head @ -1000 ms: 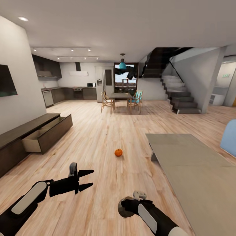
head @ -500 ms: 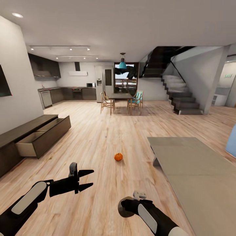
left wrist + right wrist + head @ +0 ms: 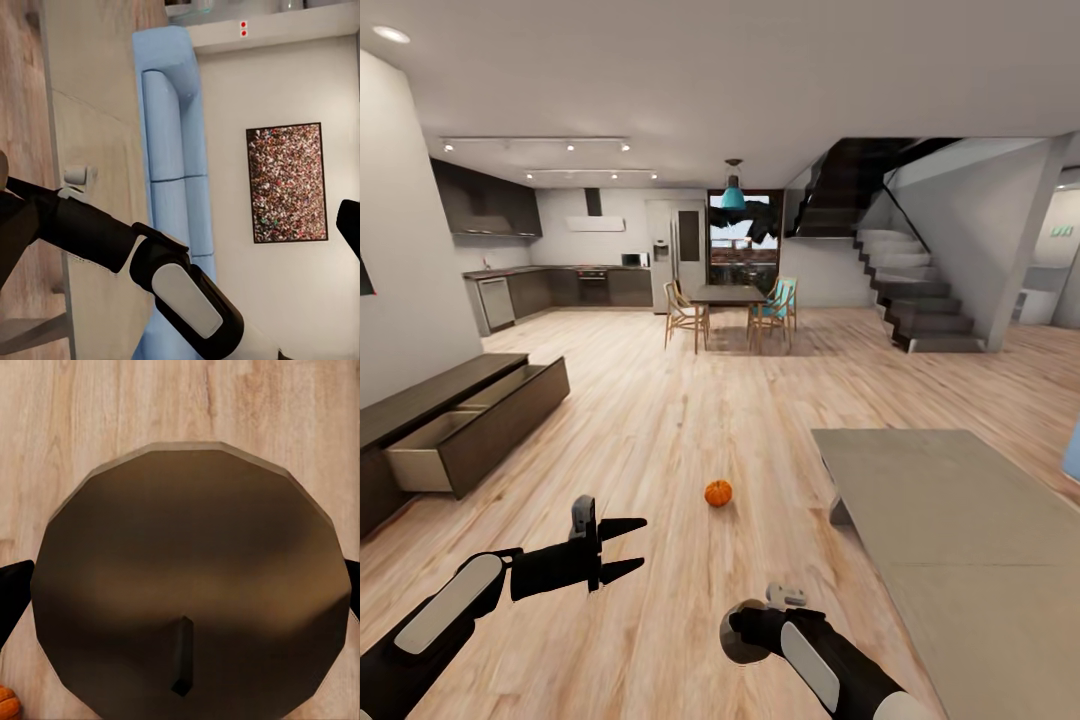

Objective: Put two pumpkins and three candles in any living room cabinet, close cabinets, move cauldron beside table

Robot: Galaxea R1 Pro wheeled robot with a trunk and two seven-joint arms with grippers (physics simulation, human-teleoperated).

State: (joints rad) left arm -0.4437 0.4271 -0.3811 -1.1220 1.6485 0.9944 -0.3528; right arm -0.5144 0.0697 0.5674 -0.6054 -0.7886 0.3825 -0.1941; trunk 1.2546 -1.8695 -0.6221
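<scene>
The pumpkin (image 3: pixel 718 492) lies on the floor (image 3: pixel 660 420) at 12 o'clock. The left pincer (image 3: pixel 632 546) is spread, empty. The right pincer (image 3: pixel 775 600) is clamped on a candle (image 3: pixel 191 577).

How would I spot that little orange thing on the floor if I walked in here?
Start at the long dark cabinet with its open drawer on the left wall, then look across the wood floor toward the big low table. The pumpkin sits between them: a small, ribbed, bright-orange ball, alone on the boards.

Blue sofa (image 3: pixel 171 150) beside framed picture (image 3: pixel 286 184).
</scene>
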